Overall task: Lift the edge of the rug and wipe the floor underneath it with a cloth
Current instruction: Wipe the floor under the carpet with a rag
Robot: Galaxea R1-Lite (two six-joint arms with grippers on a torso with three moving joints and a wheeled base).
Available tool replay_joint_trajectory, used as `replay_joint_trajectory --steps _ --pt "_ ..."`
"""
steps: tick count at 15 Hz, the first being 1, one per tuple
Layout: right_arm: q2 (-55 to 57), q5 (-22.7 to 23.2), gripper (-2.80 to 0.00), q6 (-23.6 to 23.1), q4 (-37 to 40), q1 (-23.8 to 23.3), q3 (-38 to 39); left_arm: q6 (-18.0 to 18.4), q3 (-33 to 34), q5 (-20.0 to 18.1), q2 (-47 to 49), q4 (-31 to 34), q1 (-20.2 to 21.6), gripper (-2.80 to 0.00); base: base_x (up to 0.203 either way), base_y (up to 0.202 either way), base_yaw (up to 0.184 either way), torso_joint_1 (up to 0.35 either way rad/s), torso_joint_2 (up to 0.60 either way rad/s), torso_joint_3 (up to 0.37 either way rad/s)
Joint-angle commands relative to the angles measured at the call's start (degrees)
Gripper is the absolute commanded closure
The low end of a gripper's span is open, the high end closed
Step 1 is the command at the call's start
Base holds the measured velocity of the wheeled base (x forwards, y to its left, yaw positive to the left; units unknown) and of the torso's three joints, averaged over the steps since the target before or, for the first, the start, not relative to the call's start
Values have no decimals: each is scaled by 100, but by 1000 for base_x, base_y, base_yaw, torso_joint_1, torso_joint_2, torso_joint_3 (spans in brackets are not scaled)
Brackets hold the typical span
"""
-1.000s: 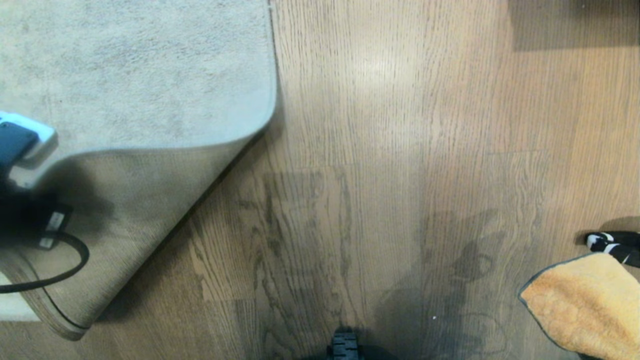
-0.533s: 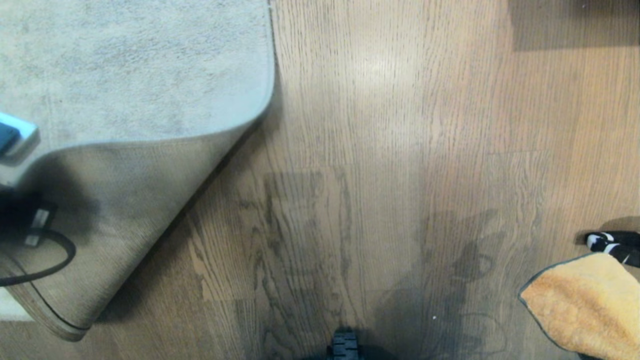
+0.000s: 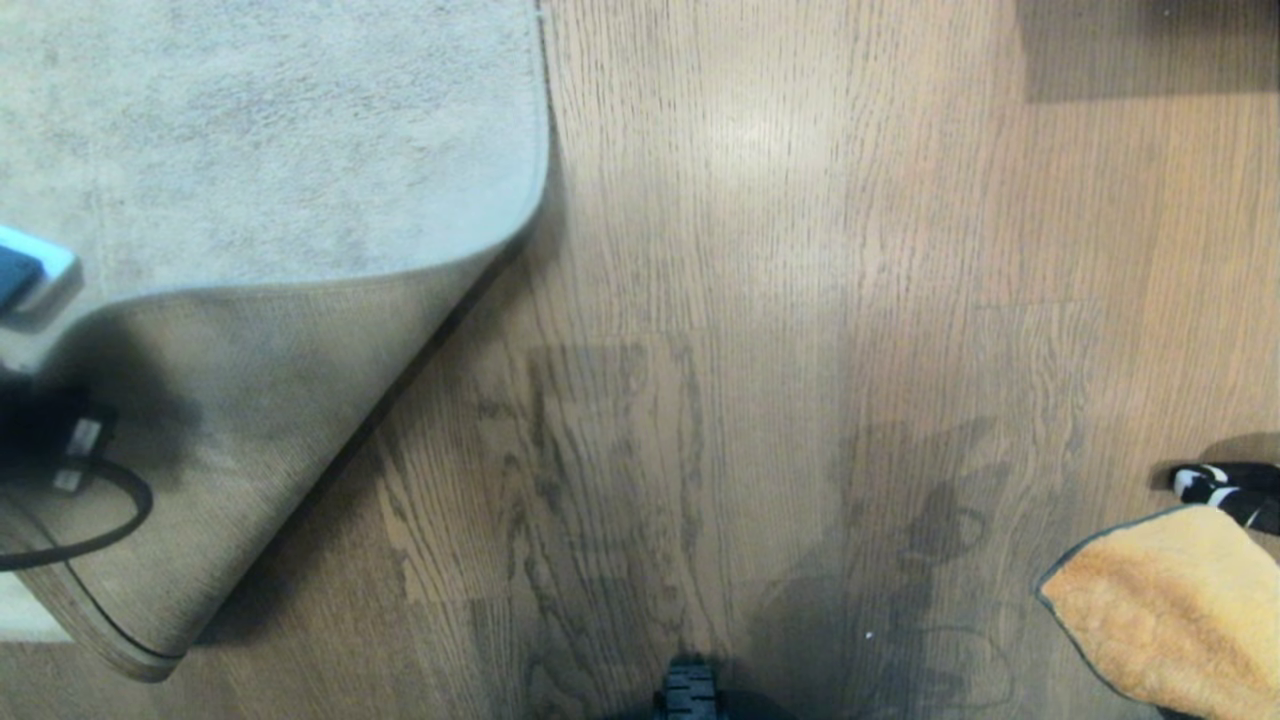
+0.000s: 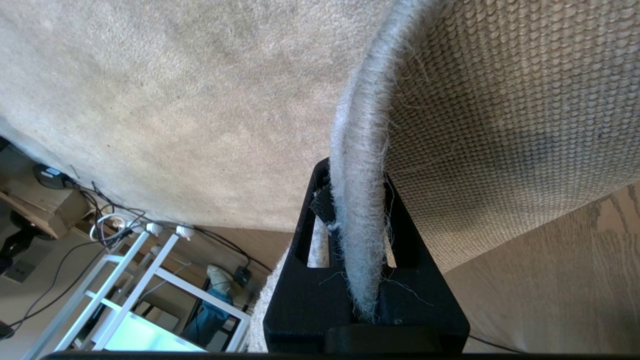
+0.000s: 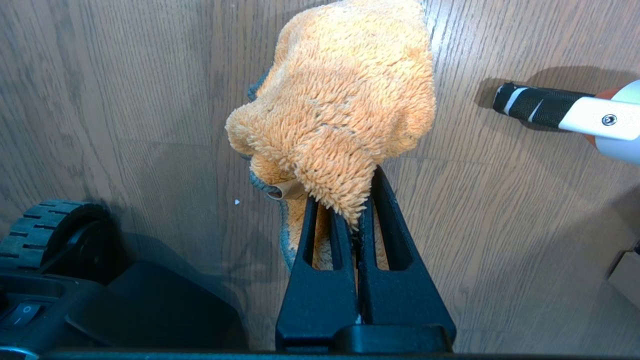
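Right gripper (image 5: pixel 357 220), clamped on the cloth (image 3: pixel 1175 605) at four o'clock, is the nearer arm. Bared floor (image 3: pixel 420 480) lies toward nine o'clock beneath the rug edge (image 4: pixel 357 210), which the left gripper (image 4: pixel 357 240) pinches aloft.

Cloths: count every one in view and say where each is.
1. The orange cloth hangs pinched in the right hand above the floor, at the head view's lower right. Others may lie out of frame.
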Motion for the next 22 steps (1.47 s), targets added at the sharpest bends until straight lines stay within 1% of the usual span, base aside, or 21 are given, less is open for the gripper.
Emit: replay_joint_trajectory --steps 1,5,8,10,11,12,13,15,16,17,19,21,22 --pt "7 5 0 -7 -10 0 0 11 -18 18 14 -6 6 0 0 0 0 0 0 0" --pt "132 56 0 30 -6 0 -144 11 0 18 14 -6 6 0 0 0 0 0 0 0" --pt "898 472 0 74 -63 16 -553 11 21 27 49 -6 6 0 0 0 0 0 0 0" --pt "1556 835 0 170 -227 136 -850 11 17 27 89 -15 6 0 0 0 0 0 0 0" --pt "1917 1100 0 313 -356 205 -1006 11 0 27 105 -15 6 0 0 0 0 0 0 0" --pt "2237 1459 0 469 -477 257 -1156 11 -13 27 140 -15 -1 0 0 0 0 0 0 0" --pt "2541 2003 0 603 -585 290 -1282 11 -27 27 168 -22 -3 0 0 0 0 0 0 0" --pt "3056 3123 0 700 -692 316 -1424 11 -62 35 207 -23 -3 0 0 0 0 0 0 0" --pt "3303 3579 0 704 -710 321 -1472 11 -62 39 228 -23 -3 0 0 0 0 0 0 0" --pt "3539 3909 0 676 -721 326 -1503 11 -62 45 242 -23 -3 0 0 0 0 0 0 0" --pt "4013 4268 0 450 -728 380 -1545 11 -62 45 277 -23 -11 0 0 0 0 0 0 0" --pt "4551 4366 0 153 -804 673 -1592 12 -71 45 348 -32 -12 0 0 0 0 0 0 0" --pt "4856 4379 0 98 -1010 884 -1608 11 -71 53 378 -41 -12 0 0 0 0 0 0 0"
